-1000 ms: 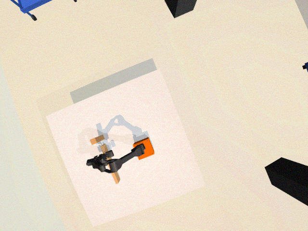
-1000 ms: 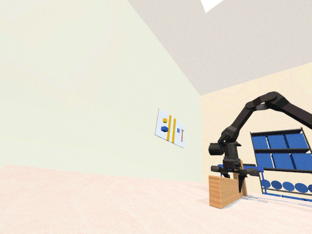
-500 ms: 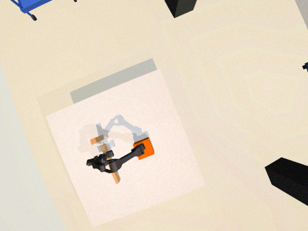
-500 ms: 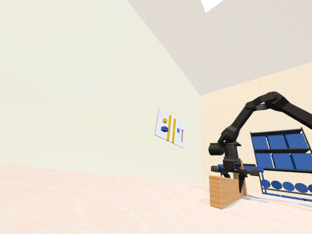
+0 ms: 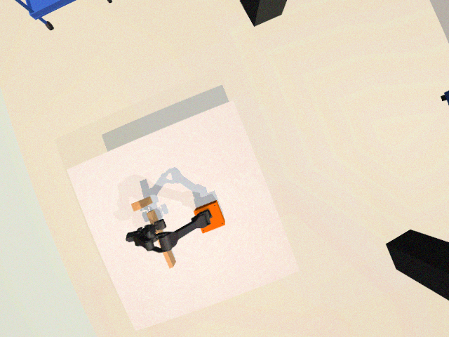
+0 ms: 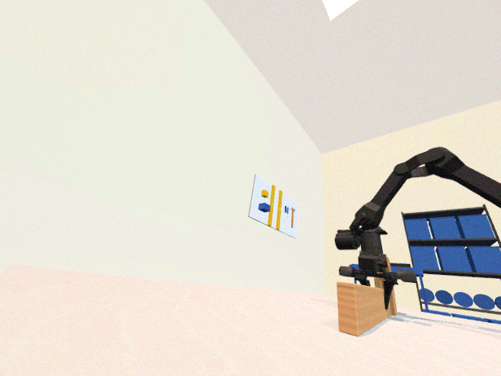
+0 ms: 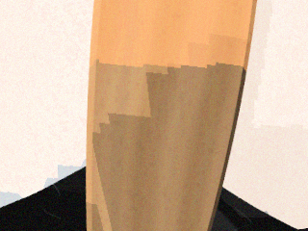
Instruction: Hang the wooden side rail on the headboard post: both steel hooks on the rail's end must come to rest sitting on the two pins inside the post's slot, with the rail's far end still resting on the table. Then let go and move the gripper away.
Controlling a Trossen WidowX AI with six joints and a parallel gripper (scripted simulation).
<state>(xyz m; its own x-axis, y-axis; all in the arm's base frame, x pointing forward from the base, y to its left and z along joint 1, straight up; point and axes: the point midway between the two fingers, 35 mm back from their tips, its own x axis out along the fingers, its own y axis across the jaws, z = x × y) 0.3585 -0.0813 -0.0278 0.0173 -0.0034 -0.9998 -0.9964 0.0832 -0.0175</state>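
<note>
The wooden side rail (image 5: 170, 259) (image 6: 369, 309) (image 7: 168, 29) stands on its narrow edge. In the exterior view its near end appears to rest on the table (image 6: 161, 323). Its other end faces the upright wooden headboard post (image 5: 141, 203) (image 6: 389, 265). Small pale metal bits (image 5: 148, 209) show in the narrow gap between them in the top view. I cannot tell whether the hooks sit on the pins; the slot is hidden. My gripper (image 6: 375, 294) points down and is shut on the rail, one finger on each side. Its dark fingers flank the rail in the wrist view.
The orange arm base (image 5: 215, 216) stands on the table to the right of the rail in the top view. The arm reaches across above the rail. A grey strip (image 5: 165, 117) runs along the table's upper edge. Blue shelving (image 6: 445, 243) stands behind, away from the table.
</note>
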